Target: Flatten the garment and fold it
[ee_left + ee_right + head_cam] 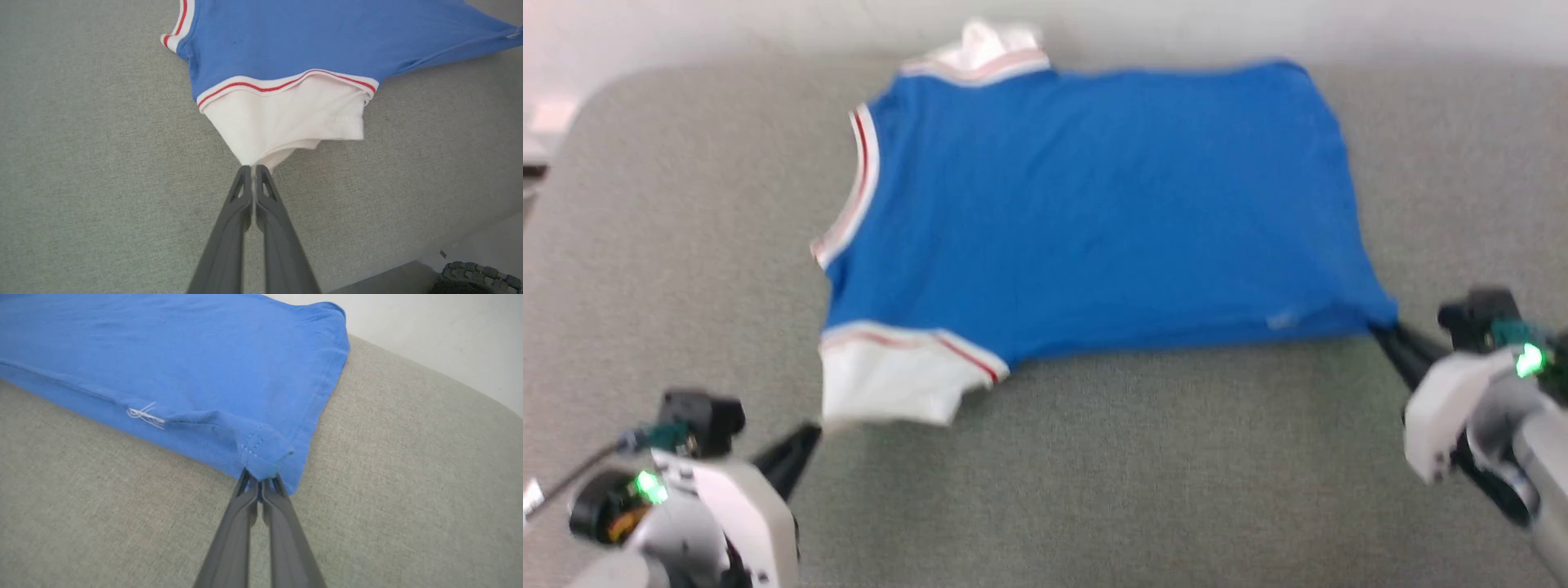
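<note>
Grey-fabric worktop (pixel 1135 474) carries the garment (pixel 1094 212), spread blue side up w/ collar twd the robot's left and hem twd its right. Left fingers (pixel 233 220) are pressed together, no gap btwn them, nipping the corner of the near white sleeve (pixel 286 118); the cloth draws to a point at the tips. Right fingers (pixel 235 526) are likewise fully closed, pinching the near hem corner (pixel 265 461), where the blue fabric puckers by the stitching. Both pairs are raised above the worktop at the near edge of the shirt, well apart, one at each end. Head view is blurred, so trim stripes and fingertips are soft there. The far sleeve (pixel 996 41) is bunched at the far edge, shape hard to make out. A small white mark (pixel 145 414) on the side seam could be thread or a tag, can't tell which. A dark knobbly object (pixel 478 277) is cut off at the left wrist view's lower-right corner, beyond the worktop edge. The worktop has rounded corners and a pale plain surface (pixel 429 330) lies behind it.
</note>
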`<state>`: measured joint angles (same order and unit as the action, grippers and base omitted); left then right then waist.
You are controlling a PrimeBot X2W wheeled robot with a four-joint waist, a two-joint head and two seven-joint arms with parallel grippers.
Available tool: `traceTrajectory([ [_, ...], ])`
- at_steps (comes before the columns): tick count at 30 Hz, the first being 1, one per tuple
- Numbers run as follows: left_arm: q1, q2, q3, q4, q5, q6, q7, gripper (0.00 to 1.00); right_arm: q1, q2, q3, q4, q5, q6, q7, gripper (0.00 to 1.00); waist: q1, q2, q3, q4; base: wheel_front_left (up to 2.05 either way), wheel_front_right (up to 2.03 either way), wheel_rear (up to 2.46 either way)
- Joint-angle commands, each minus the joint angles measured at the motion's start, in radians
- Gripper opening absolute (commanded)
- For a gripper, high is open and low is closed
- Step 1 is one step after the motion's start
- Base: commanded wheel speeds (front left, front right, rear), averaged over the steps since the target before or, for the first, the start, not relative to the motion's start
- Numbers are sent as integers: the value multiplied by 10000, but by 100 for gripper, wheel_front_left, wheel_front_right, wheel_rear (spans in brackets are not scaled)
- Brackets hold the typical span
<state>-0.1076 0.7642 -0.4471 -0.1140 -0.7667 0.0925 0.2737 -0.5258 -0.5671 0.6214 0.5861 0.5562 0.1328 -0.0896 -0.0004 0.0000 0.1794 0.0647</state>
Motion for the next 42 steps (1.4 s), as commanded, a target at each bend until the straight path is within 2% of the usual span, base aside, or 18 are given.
traceTrajectory([
  [1,409,98,4,-275,-155,211,85,0,433,-170,-57,-179,205,-21,189,0,4,0,-888,134,0,0,0],
  [7,1721,-16,-434,-1030,-696,473,524,0,2290,-636,-180,-1028,671,-21,1039,0,4,0,-1694,173,0,0,0],
  [14,2985,-6,-761,-1531,-1221,784,858,0,4089,-1069,-786,-2190,997,-21,2081,0,4,0,-2264,112,0,0,0],
  [20,3533,-53,-1065,-1951,-1389,860,1028,0,5210,-1029,-1766,-3042,1073,-21,2521,0,4,0,-2266,89,0,0,0],
  [24,3137,-413,-798,-2114,-1204,919,428,0,5404,-615,-2639,-3671,1437,-21,2611,0,4,0,-2001,22,0,0,0],
  [33,1040,-1737,-38,-1792,-806,788,-1182,0,4931,-213,-3868,-4626,1019,-21,2930,0,4,0,-887,-171,0,0,0],
  [42,-900,-1979,385,-395,-180,800,-1678,0,3765,499,-4538,-4615,421,-21,3404,0,4,0,323,-649,0,0,0],
])
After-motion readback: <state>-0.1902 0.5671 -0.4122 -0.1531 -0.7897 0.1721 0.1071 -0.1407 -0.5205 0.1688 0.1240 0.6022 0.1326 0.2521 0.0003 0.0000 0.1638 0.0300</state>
